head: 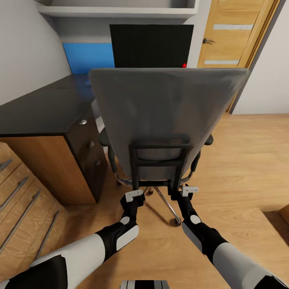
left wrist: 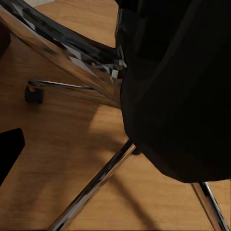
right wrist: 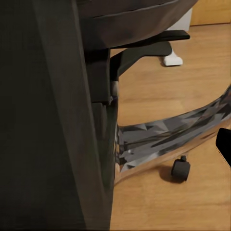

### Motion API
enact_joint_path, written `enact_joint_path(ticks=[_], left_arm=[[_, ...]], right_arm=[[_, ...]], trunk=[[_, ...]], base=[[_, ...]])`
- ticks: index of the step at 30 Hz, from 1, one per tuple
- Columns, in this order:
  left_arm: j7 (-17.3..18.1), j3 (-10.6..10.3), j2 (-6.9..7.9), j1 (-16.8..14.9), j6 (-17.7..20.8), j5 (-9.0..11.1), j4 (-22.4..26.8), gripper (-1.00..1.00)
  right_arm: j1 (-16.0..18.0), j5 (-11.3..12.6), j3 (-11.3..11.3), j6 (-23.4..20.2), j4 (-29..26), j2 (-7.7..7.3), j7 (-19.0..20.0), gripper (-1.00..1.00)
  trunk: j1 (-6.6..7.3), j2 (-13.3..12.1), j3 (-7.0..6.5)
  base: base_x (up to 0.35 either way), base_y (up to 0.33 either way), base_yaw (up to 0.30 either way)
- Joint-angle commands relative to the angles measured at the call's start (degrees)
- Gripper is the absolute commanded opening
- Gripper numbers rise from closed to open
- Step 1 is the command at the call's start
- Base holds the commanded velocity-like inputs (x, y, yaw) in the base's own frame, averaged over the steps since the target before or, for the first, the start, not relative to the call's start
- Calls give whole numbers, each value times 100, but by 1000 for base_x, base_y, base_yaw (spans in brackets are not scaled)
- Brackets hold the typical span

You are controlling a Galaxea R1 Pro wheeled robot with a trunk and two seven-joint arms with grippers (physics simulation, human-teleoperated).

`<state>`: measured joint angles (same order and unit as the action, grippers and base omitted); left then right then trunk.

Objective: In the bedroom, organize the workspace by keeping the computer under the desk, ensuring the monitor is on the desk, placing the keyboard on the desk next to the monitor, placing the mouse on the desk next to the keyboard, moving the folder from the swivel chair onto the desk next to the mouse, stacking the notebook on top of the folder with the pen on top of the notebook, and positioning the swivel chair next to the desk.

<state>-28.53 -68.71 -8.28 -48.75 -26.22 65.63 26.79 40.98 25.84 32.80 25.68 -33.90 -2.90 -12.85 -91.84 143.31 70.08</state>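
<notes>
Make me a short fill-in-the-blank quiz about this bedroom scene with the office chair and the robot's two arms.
1. Both grippers, left and right, reach to the back of the ____.
2. The swivel chair has a ____ upholstered back.
3. The desk stands on the robot's ____ side of the chair.
4. Behind the chair's back, a black monitor shows a small ____ light at its lower corner.

Missing words: swivel chair; grey; left; red
</notes>
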Motion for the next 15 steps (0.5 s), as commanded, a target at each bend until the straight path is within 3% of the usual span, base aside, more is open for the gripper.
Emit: enact_joint_path(ticks=[1,15], left_arm=[[-39,-54,2,-12,-24,37,6,100],[-39,-54,0,-12,-24,46,1,100]], right_arm=[[6,53,42,25,-2,-9,-54,100],[6,53,37,25,-2,-9,-60,100]], trunk=[[-2,2,4],[-2,2,4]], base=[[249,-150,0],[255,-181,0]])
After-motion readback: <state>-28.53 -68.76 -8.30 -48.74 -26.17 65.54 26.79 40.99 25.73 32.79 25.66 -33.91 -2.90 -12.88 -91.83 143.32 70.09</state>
